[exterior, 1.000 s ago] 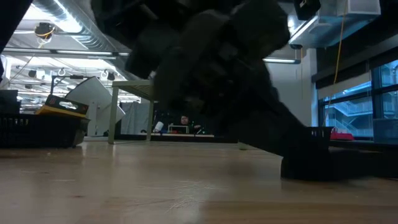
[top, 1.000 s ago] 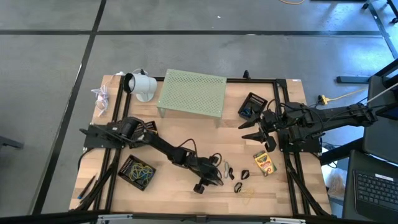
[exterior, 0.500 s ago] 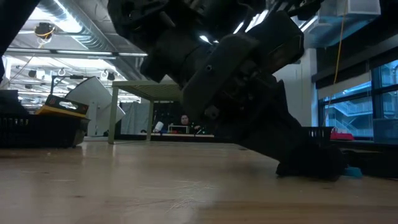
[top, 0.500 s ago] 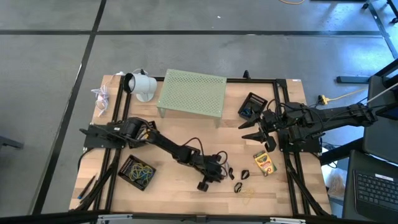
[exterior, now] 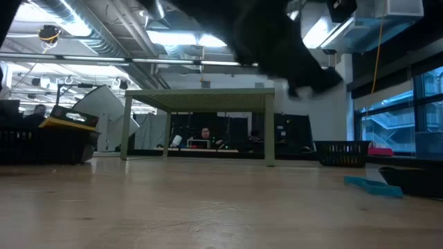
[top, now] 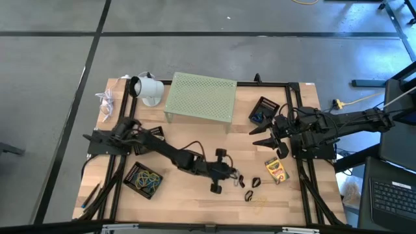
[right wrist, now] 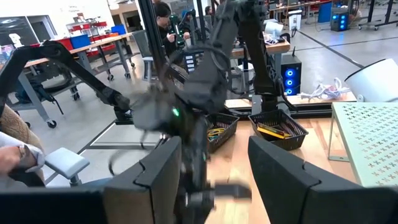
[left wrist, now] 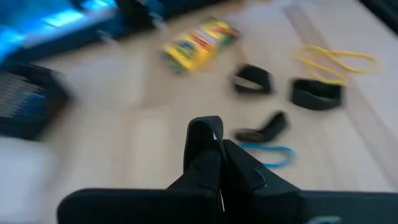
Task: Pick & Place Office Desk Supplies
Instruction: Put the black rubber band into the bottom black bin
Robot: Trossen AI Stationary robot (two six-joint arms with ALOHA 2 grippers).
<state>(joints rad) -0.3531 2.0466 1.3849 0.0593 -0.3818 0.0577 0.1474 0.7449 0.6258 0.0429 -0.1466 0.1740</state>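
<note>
**Left hand closed on a strap loop**

We see the left hand (left wrist: 211, 146) pinched together above the surface (top: 195, 140), a black strap loop between its fingers; blue rubber band (left wrist: 268, 154) and black strap loops lie beyond. Right hand (top: 270, 138) waits, apart.

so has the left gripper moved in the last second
Yes. In the high view the left gripper has shifted up the picture, and its fingers have shut.
</note>
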